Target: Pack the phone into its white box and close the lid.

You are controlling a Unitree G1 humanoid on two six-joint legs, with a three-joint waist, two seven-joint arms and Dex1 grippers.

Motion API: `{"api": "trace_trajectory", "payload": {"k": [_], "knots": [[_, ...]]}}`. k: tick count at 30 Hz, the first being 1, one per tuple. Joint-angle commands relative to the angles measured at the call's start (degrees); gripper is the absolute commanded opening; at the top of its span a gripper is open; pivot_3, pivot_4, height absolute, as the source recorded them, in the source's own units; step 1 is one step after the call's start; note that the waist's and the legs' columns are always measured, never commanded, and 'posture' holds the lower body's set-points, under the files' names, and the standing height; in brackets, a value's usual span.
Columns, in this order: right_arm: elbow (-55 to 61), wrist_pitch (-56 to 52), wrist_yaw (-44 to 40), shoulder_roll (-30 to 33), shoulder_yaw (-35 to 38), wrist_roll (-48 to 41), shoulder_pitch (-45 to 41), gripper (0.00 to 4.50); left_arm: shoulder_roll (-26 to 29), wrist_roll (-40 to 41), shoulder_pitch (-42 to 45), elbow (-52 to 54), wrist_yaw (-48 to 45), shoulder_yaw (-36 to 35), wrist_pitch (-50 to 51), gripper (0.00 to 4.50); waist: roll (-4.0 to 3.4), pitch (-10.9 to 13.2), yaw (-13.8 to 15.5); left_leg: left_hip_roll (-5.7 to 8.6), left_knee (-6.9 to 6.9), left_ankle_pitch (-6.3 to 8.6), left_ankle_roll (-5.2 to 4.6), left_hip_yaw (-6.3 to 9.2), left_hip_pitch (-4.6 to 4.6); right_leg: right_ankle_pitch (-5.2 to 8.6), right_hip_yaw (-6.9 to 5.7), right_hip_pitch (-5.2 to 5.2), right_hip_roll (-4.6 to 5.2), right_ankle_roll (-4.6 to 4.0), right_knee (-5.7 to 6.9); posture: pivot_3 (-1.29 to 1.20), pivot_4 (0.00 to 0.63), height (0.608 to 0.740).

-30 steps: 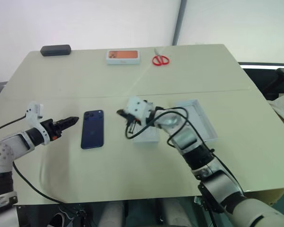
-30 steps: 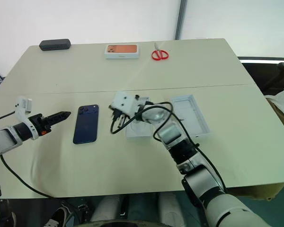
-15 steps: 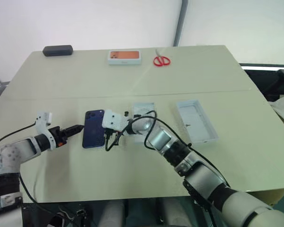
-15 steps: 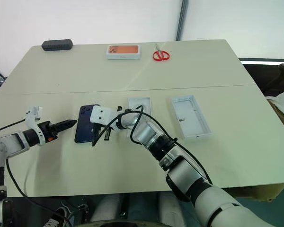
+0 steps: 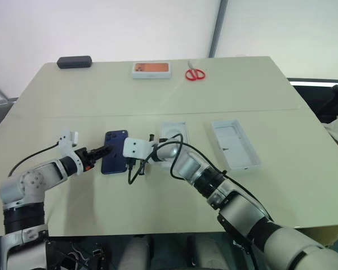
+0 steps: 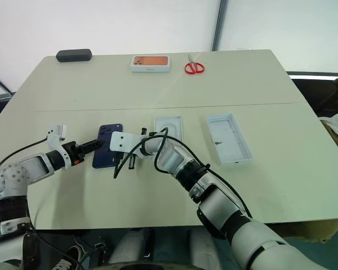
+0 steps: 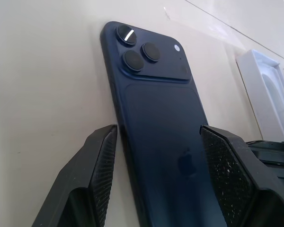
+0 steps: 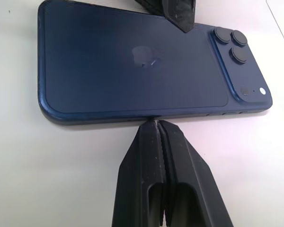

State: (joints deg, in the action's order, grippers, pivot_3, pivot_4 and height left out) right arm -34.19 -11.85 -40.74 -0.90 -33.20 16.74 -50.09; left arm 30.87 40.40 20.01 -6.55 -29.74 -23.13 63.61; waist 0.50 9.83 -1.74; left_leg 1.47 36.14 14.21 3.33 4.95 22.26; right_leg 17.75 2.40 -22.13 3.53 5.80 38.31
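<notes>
**Two hands flank the navy phone on the worktop**

The phone lies back-up on the matte beige worktop, a slim slab of glossy dark navy with rounded corners and a raised square camera bump holding three round lenses at its far end. The left hand reaches in from 9 o'clock with its ribbed black fingers spread apart, one over the phone's near edge and one over its back; whether they touch it cannot be told. The right hand comes from 3 o'clock, its two wedge-shaped fingers pressed tightly together, their tip right at the phone's long side edge.

At 3 o'clock of the phone sits the white box, a shallow rectangular cardboard tray. Farther along at 3 o'clock lies the lid, open side up, pale inside with a small dark mark.

Along the far edge rest a black oblong case, a white box with orange top and red-handled scissors.
</notes>
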Motion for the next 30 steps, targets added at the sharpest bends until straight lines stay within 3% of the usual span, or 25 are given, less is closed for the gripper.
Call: {"api": "trace_trajectory", "payload": {"k": [1, 6, 16, 19, 21, 30], "knots": [[-1.57, 1.03, 1.04, -0.20, 0.22, 1.21, -0.88, 0.06, -4.81, 0.25, -2.02, -0.68, 1.25, 6.39, 5.92, 2.95, -0.13, -0.12, 0.45, 0.03, 0.00, -0.01, -0.01, 0.00, -0.03, -0.01, 0.00, 0.03, 0.02, 0.01, 0.00, 0.00, 0.150, 0.740], [-1.84, 1.49, 1.14, 0.24, 0.72, 1.70, -0.85, 0.06, -8.68, 2.08, -0.71, 1.21, 3.84, 4.14, 9.12, 2.95, -0.15, -0.14, 1.03, 0.05, -0.14, 0.00, -0.02, 0.03, -0.89, 0.01, -0.05, 0.97, 0.05, 0.02, -0.27, 0.00, 0.150, 0.740], [-1.74, 1.81, 1.17, 1.05, 1.25, 1.50, -0.38, 0.06, -7.18, 2.10, 1.01, -0.97, 4.49, -0.14, 9.07, 2.95, -0.15, -0.14, 0.99, 0.08, -0.11, -0.02, -0.05, 0.09, -0.89, 0.01, -0.07, 1.00, 0.04, 0.03, -0.29, 0.00, 0.150, 0.740], [-0.29, 0.85, 0.30, 0.92, 1.72, 0.59, 0.06, 0.00, -7.04, 2.18, 0.67, -1.09, 4.84, -1.00, 8.60, 2.05, -0.13, -0.13, 0.80, 0.07, -0.12, -0.02, -0.05, 0.09, -0.87, 0.01, -0.07, 0.96, 0.04, 0.03, -0.29, 0.00, 0.150, 0.740], [0.84, 0.27, 0.07, 0.77, 1.99, 0.30, -0.10, 0.00, -6.75, 2.17, 0.38, -0.93, 4.86, -0.86, 8.53, 1.16, -0.11, -0.12, 0.90, 0.07, -0.14, -0.02, -0.05, 0.09, -0.81, 0.01, -0.07, 0.90, 0.04, 0.03, -0.29, 0.00, 0.150, 0.740], [1.63, -0.06, -0.06, 1.40, 2.21, 0.21, -0.12, 0.00, -7.09, 3.96, -0.26, -0.87, 5.30, -2.00, 9.38, 1.16, -0.06, -0.10, 0.72, 0.05, -0.23, -0.02, -0.04, 0.10, -0.80, 0.01, -0.08, 0.85, 0.05, 0.03, -0.33, 0.00, 0.150, 0.740]]}}
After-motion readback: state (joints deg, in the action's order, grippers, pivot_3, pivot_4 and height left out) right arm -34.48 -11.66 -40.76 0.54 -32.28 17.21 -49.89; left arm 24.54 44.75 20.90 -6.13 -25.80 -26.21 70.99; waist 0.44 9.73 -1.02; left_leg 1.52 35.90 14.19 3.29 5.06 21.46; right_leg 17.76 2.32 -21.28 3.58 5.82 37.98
